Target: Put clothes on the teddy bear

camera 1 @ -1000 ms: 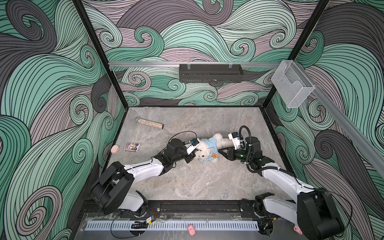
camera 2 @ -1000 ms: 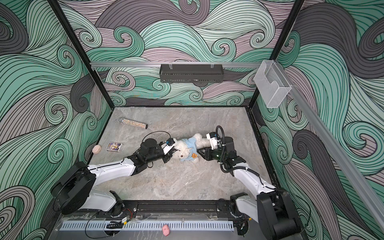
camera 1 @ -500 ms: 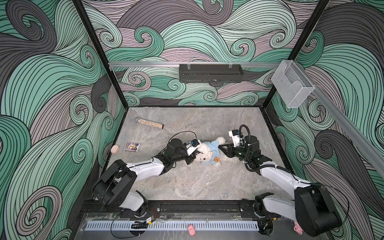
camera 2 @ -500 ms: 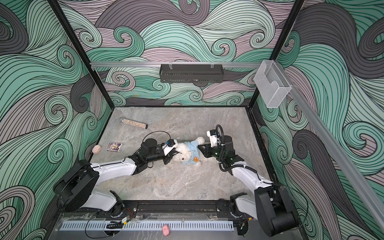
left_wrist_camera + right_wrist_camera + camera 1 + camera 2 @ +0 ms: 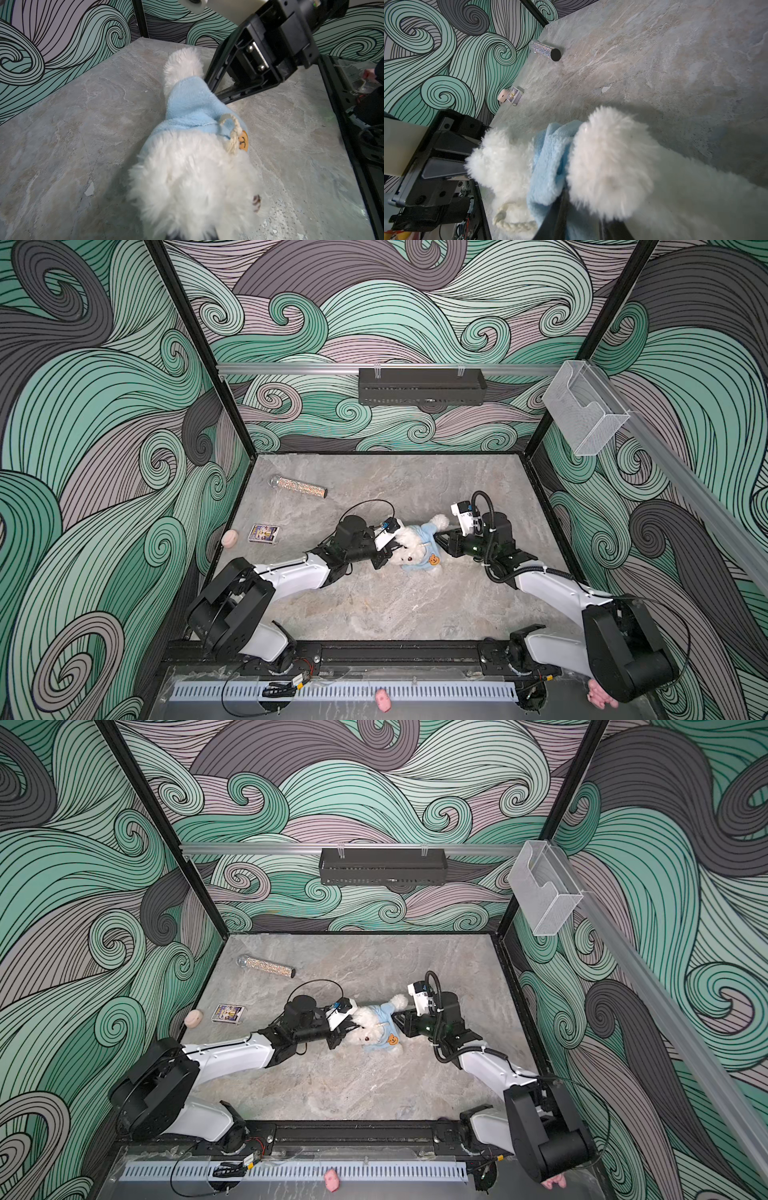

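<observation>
The teddy bear (image 5: 405,549) lies on its side mid-table in both top views (image 5: 365,1025), fluffy white, wearing a light blue garment (image 5: 424,537) with an orange bear patch. My left gripper (image 5: 388,551) is shut on the fur of its head, the fingertips buried in the pile (image 5: 191,238). From the other side, my right gripper (image 5: 440,540) meets the garment's hem (image 5: 191,108). In the right wrist view its jaws (image 5: 585,224) are part open round blue fabric (image 5: 550,162) and a leg (image 5: 608,162). The other leg sticks out past the hem.
A glittery tube (image 5: 298,488) lies at the back left. A small card box (image 5: 263,533) and a pink round toy (image 5: 229,538) sit by the left wall. A black basket (image 5: 422,386) and a clear holder (image 5: 584,412) hang on the walls. Pink plush toys (image 5: 382,700) lie outside the front rail.
My right gripper has moved only slightly, and its jaws narrowed a little. The left gripper has kept its hold on the head, almost still.
</observation>
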`<control>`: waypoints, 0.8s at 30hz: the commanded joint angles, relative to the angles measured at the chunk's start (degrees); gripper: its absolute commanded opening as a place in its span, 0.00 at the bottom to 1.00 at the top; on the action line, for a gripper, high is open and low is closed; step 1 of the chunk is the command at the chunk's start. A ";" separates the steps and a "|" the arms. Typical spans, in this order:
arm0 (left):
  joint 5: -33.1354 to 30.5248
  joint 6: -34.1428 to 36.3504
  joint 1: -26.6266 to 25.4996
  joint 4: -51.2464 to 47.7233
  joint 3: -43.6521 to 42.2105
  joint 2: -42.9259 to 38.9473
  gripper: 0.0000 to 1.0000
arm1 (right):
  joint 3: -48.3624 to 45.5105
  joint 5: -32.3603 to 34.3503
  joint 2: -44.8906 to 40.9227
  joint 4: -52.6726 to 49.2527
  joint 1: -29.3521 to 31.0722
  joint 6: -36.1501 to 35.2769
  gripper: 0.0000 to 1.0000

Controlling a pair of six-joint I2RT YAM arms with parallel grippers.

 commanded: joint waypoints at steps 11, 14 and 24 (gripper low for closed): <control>1.25 -0.04 0.14 0.41 2.81 0.70 0.00 | -2.00 2.13 -3.42 -2.46 1.38 -2.61 0.28; 1.35 0.00 0.16 0.17 2.94 0.73 0.00 | -1.37 2.17 -1.78 -1.61 1.93 -2.85 0.27; 1.57 0.73 0.16 -1.18 3.16 0.61 0.00 | -0.29 4.77 -0.46 -1.00 3.72 -3.04 0.06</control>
